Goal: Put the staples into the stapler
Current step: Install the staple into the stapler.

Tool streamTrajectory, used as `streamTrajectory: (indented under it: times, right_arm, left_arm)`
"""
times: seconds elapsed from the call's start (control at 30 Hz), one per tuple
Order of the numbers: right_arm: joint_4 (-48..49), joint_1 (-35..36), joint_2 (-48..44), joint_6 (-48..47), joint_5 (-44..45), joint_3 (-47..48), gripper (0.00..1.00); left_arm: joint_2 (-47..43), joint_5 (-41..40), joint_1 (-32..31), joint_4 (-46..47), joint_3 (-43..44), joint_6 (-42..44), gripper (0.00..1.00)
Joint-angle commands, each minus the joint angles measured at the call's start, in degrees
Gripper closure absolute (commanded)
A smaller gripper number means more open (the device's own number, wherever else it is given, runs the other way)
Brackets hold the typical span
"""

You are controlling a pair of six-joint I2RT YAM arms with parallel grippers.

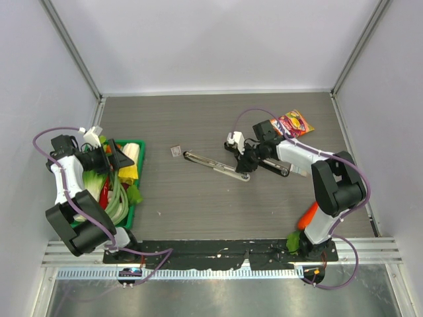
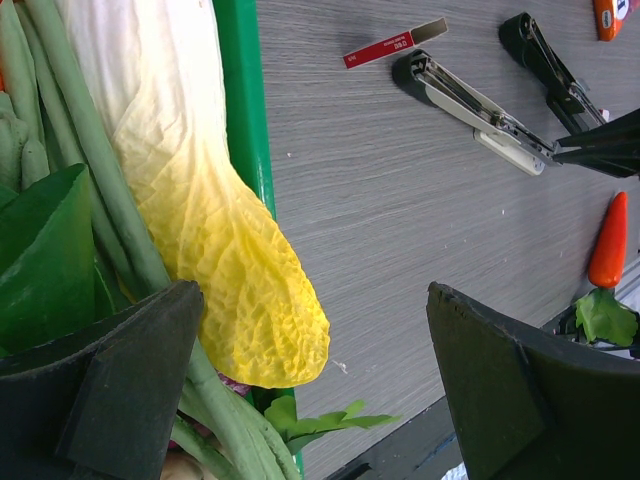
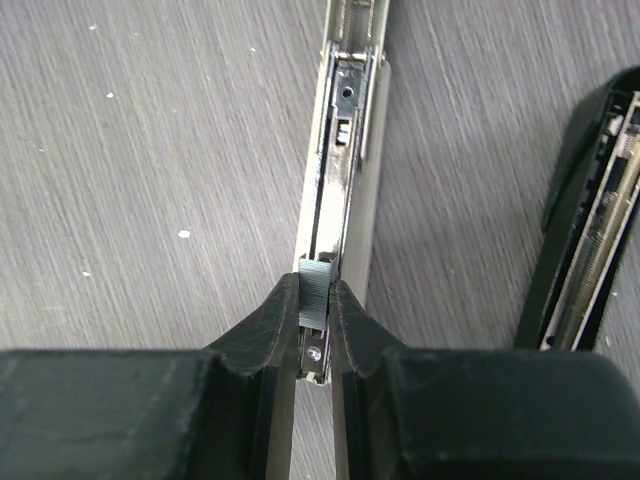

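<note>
At the far left, the left tool (image 2: pixel 315 295) hangs with its fingers spread as wide as they go and holds nothing. It sits over the green tray (image 2: pixel 240 100) of vegetables, with a yellow-tipped cabbage leaf (image 2: pixel 200 230) right below it, so it plays no part in this step.

To the right, on the bare worktop (image 1: pixel 198 119), lies the staples box (image 1: pixel 175 150), small, white and red-labelled. It is just beyond the left end of the stapler (image 1: pixel 215 165), which lies flat and swung open with its silver magazine channel facing up.

At the stapler's right end, the right tool (image 3: pixel 315 300) is pinched nearly shut on a short staple strip (image 3: pixel 314 275). The strip is gripped by its sides and poised directly over the channel, apparently lined up along it. Whether it touches the rail yet cannot be told.

The step in hand looks like seating the strip. The next move calls for a small, straight descent that keeps the strip parallel to the channel walls. The fingers should then ease apart, so the strip drops in rather than tipping or riding up on an edge.

Further right a second, black stapler (image 3: pixel 590 230) lies open and untouched.
</note>
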Motion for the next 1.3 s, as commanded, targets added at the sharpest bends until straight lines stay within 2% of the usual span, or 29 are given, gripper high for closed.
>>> streamTrajectory:
  times: [0.0,1.27]
  right_arm:
    - [1.25,0.90,-3.20,1.25,-0.06,0.36,0.91]
    - [0.02,0.02,0.66,2.75,-1.81,1.59,0.91]
  left_arm:
    - [0.50,-0.14,0.54,0.22,0.26,1.01,0.00]
    - [0.85,-0.14,0.54,0.22,0.35,0.83,0.00]
